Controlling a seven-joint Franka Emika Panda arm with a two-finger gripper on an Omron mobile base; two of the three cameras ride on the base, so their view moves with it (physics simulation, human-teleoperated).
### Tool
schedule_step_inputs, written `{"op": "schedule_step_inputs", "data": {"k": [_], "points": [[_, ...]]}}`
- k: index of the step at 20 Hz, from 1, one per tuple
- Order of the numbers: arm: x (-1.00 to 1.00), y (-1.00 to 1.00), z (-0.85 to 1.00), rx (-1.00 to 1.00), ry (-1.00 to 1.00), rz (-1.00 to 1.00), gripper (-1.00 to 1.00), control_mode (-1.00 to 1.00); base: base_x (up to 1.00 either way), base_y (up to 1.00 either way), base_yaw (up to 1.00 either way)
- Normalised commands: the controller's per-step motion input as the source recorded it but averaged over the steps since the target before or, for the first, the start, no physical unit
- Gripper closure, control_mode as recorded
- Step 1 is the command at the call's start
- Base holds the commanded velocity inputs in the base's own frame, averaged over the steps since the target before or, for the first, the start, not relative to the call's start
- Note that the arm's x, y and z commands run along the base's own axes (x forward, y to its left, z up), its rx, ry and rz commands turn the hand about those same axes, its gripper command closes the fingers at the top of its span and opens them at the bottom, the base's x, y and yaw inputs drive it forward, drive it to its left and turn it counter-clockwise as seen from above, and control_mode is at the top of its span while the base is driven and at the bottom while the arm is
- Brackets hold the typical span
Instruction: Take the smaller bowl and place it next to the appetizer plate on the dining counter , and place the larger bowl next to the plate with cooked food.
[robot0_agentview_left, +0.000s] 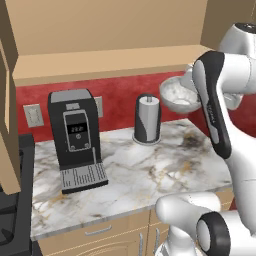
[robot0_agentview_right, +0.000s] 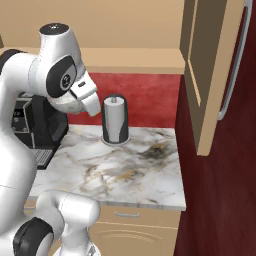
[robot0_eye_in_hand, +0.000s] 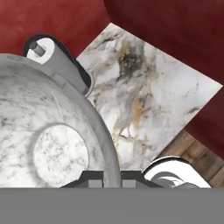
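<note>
The smaller bowl (robot0_agentview_left: 177, 95), mottled grey-white stone with a pale inside, hangs in the air above the right end of a wall counter (robot0_agentview_left: 150, 170). In the hand view the smaller bowl (robot0_eye_in_hand: 48, 131) takes up the left half, and my gripper (robot0_eye_in_hand: 109, 178) is shut on its rim, one finger inside and one outside. In the left base view my forearm covers the hand just right of the bowl. The larger bowl, the appetizer plate, the plate with cooked food and the dining counter are out of view.
A black coffee machine (robot0_agentview_left: 75, 140) stands at the counter's left and a dark paper-towel holder (robot0_agentview_left: 147, 120) by the red back wall behind the bowl. An open cabinet door (robot0_agentview_right: 210, 75) juts out on the right. A black stove (robot0_agentview_left: 10, 210) borders the counter's left.
</note>
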Motion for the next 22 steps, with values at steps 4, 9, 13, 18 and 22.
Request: {"op": "schedule_step_inputs", "data": {"k": [4, 9, 13, 18, 22], "points": [[-0.1, 0.02, -0.43, 0.06, -0.06, 0.02, 1.0, -1.0, 0.0, 0.0, 0.0], [-0.02, 0.0, -0.07, 0.05, -0.19, 0.13, 1.0, -1.0, 0.0, 0.0, 0.0], [-0.45, 0.01, 0.11, -0.06, -0.31, 0.11, 1.0, -1.0, 0.0, 0.0, 0.0], [-0.61, 0.01, 0.24, -0.05, -0.15, 0.02, 1.0, -1.0, 0.0, 0.0, 0.0], [-0.46, 0.0, 0.18, -0.03, -0.08, 0.03, 1.0, 1.0, -0.22, 0.0, 0.01]]}}
